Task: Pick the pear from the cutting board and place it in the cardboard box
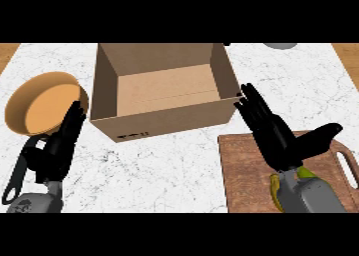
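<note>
White marbled bench (167, 170) carries an open box (163, 90), a pan (42, 102) at left and a board (245, 172) at right. The right hand (274, 135) hovers over the board, fingers straight, thumb spread, holding nothing. The pear (306, 173) peeks out green beneath its wrist. The grasp is not yet made: next, move right and turn, still open, to come beside the pear. The left hand (60, 142) rests open beside the pan.

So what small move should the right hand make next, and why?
Probably move the right hand to the right, still open, as the pear lies under its wrist, not its fingers. The hand is open above the cutting board, only a green sliver of pear shows beneath the wrist, and the cardboard box holds nothing.
</note>
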You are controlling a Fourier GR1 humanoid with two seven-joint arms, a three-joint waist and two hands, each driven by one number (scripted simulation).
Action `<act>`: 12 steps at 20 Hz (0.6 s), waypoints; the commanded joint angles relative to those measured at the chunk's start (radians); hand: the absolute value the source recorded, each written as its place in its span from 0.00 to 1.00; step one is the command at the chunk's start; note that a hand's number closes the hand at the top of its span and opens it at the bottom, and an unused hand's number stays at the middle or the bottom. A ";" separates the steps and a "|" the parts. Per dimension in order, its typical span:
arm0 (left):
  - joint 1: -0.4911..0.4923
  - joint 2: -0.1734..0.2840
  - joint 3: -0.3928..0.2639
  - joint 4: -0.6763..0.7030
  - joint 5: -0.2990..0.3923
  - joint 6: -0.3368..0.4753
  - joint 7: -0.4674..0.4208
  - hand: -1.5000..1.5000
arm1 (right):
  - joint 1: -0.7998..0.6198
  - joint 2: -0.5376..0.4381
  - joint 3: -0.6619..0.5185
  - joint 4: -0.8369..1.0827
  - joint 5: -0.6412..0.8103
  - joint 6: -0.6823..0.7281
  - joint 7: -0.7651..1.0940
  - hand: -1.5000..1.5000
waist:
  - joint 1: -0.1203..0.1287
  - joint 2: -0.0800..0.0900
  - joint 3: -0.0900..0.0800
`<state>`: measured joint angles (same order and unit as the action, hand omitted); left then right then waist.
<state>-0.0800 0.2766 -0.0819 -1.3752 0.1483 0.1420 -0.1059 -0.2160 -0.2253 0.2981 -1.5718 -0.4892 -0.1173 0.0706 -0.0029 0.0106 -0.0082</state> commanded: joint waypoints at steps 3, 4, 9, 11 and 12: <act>-0.014 0.070 0.029 -0.019 -0.065 0.022 0.060 0.50 | -0.102 -0.115 -0.213 0.063 -0.116 0.148 0.009 0.00 | 0.008 -0.009 0.009; 0.017 0.038 -0.019 -0.027 -0.115 0.064 0.056 0.50 | -0.119 -0.170 -0.284 0.134 -0.151 0.215 -0.026 0.00 | 0.013 -0.007 0.010; 0.036 0.093 -0.015 -0.059 -0.126 0.047 0.109 0.50 | -0.008 -0.324 -0.236 0.271 0.183 -0.002 -0.002 1.00 | 0.009 -0.005 0.010; 0.041 0.066 -0.050 -0.105 -0.163 0.086 0.166 0.50 | 0.050 -0.258 -0.308 0.347 0.095 0.049 -0.138 0.00 | 0.008 -0.008 0.012; 0.098 0.050 -0.057 -0.096 -0.180 0.097 0.111 0.50 | 0.062 -0.244 -0.324 0.300 0.070 0.039 -0.122 0.00 | 0.004 -0.011 0.009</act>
<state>-0.0400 0.3417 -0.1081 -1.4353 0.0107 0.2111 -0.0034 -0.2203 -0.4879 0.0424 -1.3282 -0.4091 -0.0431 0.0104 0.0034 0.0044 -0.0010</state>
